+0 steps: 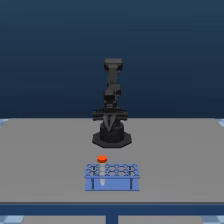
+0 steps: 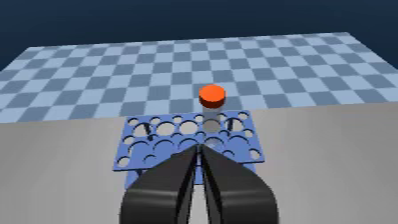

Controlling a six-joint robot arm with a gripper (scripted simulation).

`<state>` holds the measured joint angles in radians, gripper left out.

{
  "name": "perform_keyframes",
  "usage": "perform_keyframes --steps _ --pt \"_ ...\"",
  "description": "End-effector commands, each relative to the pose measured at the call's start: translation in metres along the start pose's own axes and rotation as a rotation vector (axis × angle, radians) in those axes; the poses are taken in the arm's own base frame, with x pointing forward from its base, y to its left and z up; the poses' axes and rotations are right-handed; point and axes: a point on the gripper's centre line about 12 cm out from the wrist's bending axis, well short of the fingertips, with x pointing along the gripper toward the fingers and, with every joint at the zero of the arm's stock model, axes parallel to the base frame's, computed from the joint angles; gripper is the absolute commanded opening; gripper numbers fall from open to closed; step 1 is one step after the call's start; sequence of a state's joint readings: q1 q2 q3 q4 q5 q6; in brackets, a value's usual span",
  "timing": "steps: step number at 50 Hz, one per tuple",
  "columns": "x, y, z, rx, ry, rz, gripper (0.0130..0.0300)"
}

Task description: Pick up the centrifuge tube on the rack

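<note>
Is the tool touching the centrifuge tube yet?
Apart. In the wrist view the tool has its tips over the rack, with open holes between them and the centrifuge tube; the fingers look pressed together.

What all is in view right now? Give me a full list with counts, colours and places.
centrifuge tube: one, whitish with an orange-red cap, standing upright in the rack, at the far edge away from the arm.
rack: one, blue with a light holed top, on the table in front of the arm's base.
table: one, grey, under everything.
arm: one, black, upright behind the rack.
gripper: one, black, fingers close together, above the rack and apart from the tube.
</note>
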<state>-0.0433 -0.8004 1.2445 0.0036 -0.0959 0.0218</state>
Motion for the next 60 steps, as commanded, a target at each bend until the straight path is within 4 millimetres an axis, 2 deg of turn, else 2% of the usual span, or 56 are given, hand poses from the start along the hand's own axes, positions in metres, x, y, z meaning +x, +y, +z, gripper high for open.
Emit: perform_keyframes --steps 1,35,60 --pt "0.000 0.000 0.000 0.000 0.000 0.000 0.0300" --pt "0.001 0.000 0.000 -0.001 0.002 0.000 0.0300" --pt "0.015 -0.002 0.005 -0.005 0.019 0.003 0.0300"
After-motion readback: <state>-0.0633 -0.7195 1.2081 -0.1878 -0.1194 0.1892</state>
